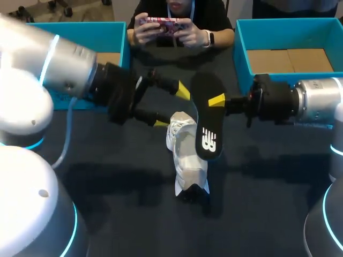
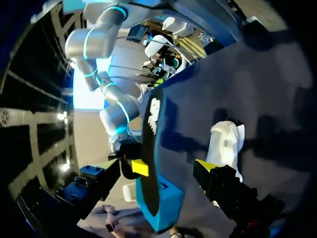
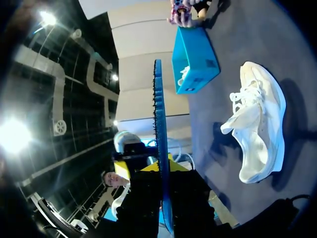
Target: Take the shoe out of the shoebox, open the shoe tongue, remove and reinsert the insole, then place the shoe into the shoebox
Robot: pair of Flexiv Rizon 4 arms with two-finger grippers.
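Dark table point(image 1: 107, 176) bears the white shoe point(image 1: 185, 155) at frame centre. Its black insole point(image 1: 208, 120) is held clamped above it by the right gripper point(image 1: 217, 100). The left gripper point(image 1: 171, 107) is spread wide and empty high up near the toe end. Reinsertion is judged next, so the insole must be steered into the opening.

Dim dark table point(image 1: 107, 179), soft shadows beside the shoe point(image 1: 185, 155), bright overhead glare in right wrist view

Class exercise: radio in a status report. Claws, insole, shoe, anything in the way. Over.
Left claw open beside white shoe. Right claw shut on black insole, held above the shoe. Shoe on table, unboxed; left claw high up near its toe end.
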